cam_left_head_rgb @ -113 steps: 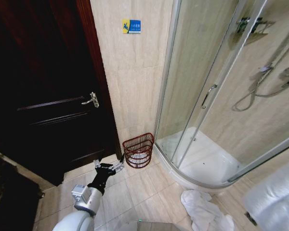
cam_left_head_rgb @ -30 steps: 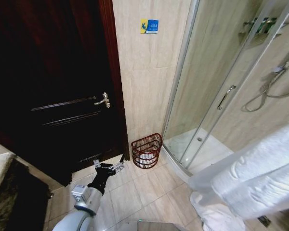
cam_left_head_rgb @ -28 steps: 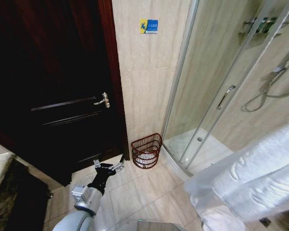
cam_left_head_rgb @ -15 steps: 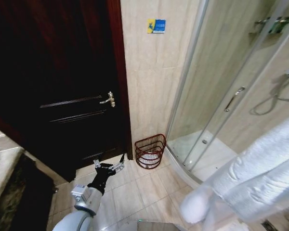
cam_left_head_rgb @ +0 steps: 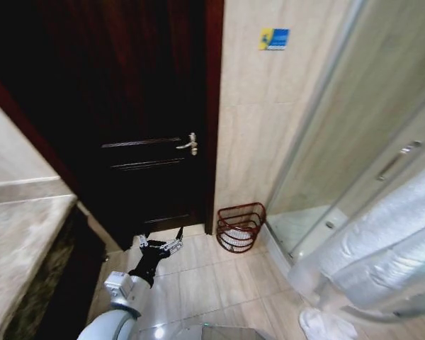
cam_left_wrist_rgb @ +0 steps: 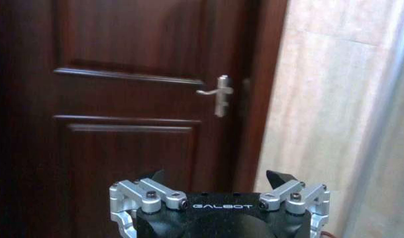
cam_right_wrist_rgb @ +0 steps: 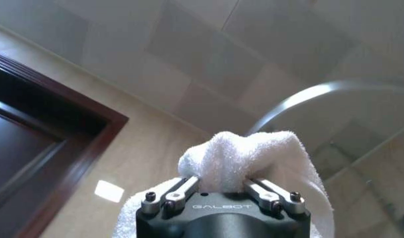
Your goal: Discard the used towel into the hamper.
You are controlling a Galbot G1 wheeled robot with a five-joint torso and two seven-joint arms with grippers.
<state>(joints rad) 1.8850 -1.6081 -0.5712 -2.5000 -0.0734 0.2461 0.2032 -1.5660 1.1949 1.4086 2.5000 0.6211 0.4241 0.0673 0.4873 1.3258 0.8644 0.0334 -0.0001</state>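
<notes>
The hamper, a small reddish-brown wire basket, stands on the tiled floor against the wall between the dark door and the shower. The used towel is white and hangs large and close at the right of the head view, its lower end near the floor. My right gripper is shut on a bunched fold of the towel, held up high. My left gripper is held out nearly level, well above the floor, to the left of the hamper, open and holding nothing.
A dark wooden door with a metal handle stands left of the hamper. The curved glass shower enclosure rises at the right. A stone counter juts in at the left. Tiled floor lies open before the hamper.
The towel has come up off the floor in my right gripper. The camera has turned left, so door and hamper sit further right in the picture. The left arm has kept its pose.
</notes>
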